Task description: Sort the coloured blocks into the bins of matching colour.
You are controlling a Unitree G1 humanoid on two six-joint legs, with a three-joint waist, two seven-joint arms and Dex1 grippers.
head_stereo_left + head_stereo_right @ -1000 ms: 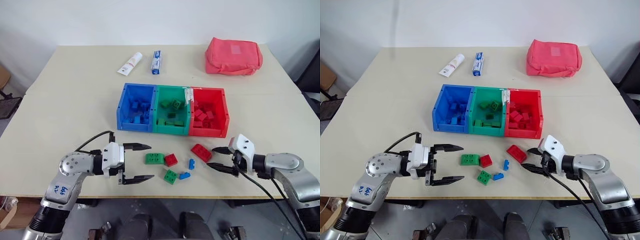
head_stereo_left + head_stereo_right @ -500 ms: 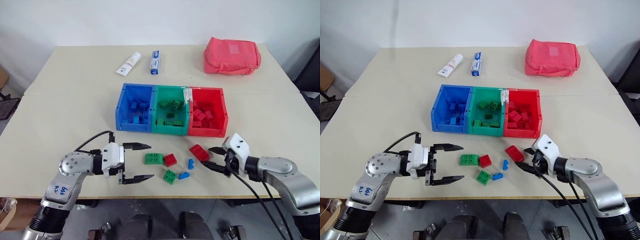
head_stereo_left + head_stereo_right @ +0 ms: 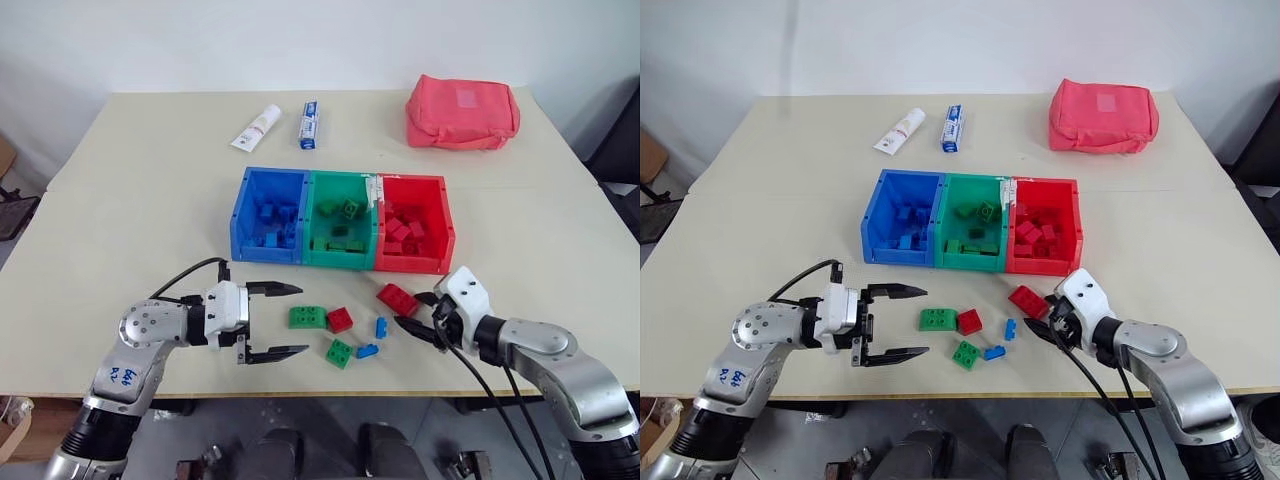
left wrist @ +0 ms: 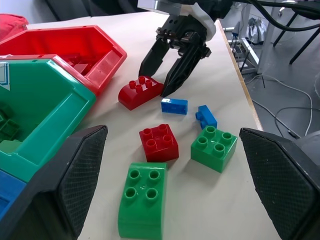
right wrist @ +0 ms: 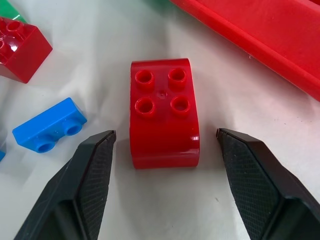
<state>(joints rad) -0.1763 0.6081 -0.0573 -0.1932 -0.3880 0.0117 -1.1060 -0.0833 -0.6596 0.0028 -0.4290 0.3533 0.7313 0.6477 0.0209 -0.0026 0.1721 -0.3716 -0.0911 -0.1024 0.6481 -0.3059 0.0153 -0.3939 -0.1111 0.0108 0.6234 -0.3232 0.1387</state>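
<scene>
Right gripper point(image 5: 162, 145) open, fingers straddling the curved red block point(image 5: 164, 117), just before the bins point(image 3: 343, 220). Left gripper point(image 3: 275, 322) open, empty. Loose before bins: two red, two green, two blue blocks.

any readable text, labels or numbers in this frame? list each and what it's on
Left arm: blue handwritten marks on the grey shell, not readable with any certainty.
White tube: red printing, too small to read.
Blue and white tube: printing too small to read.
Green bin: white label strip on its rim next to the red bin, no lettering legible.
Red pouch: pale patch, nothing legible.
Blocks: no text.
</scene>
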